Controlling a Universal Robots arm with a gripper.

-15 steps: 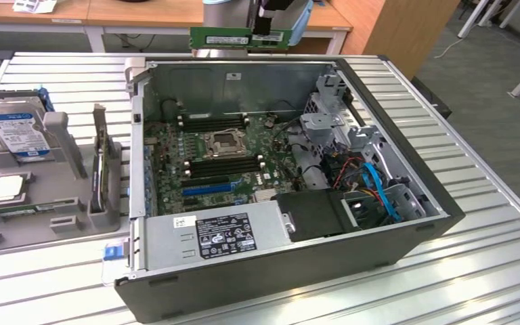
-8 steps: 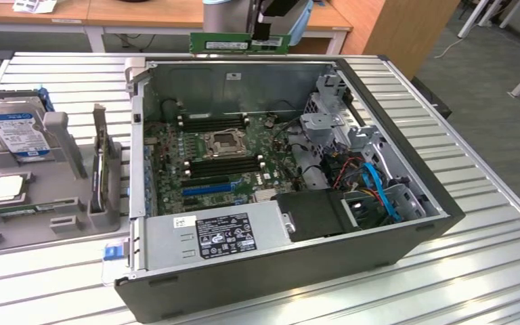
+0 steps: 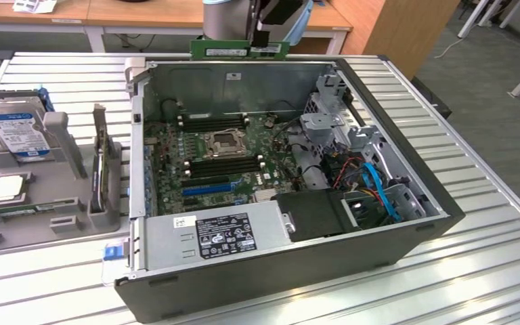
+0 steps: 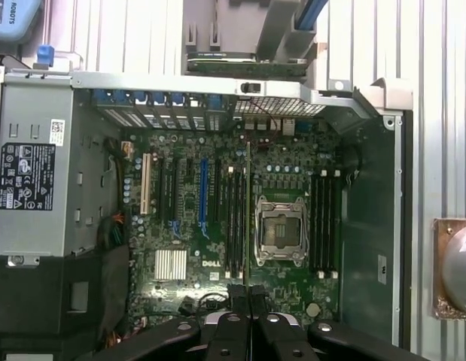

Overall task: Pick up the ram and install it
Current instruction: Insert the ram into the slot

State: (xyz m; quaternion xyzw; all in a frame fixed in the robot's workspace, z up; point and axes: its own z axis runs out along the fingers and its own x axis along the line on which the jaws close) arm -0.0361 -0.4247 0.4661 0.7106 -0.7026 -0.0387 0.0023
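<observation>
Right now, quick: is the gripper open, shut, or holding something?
The gripper: fingers closed on the ram, above the open computer case.

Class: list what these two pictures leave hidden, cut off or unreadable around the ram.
- Ram, exterior view: part hidden behind the gripper; chips too small to count.
- Arm, exterior view: cut off by the top edge.
- Power supply label, exterior view: print too small to read.
</observation>
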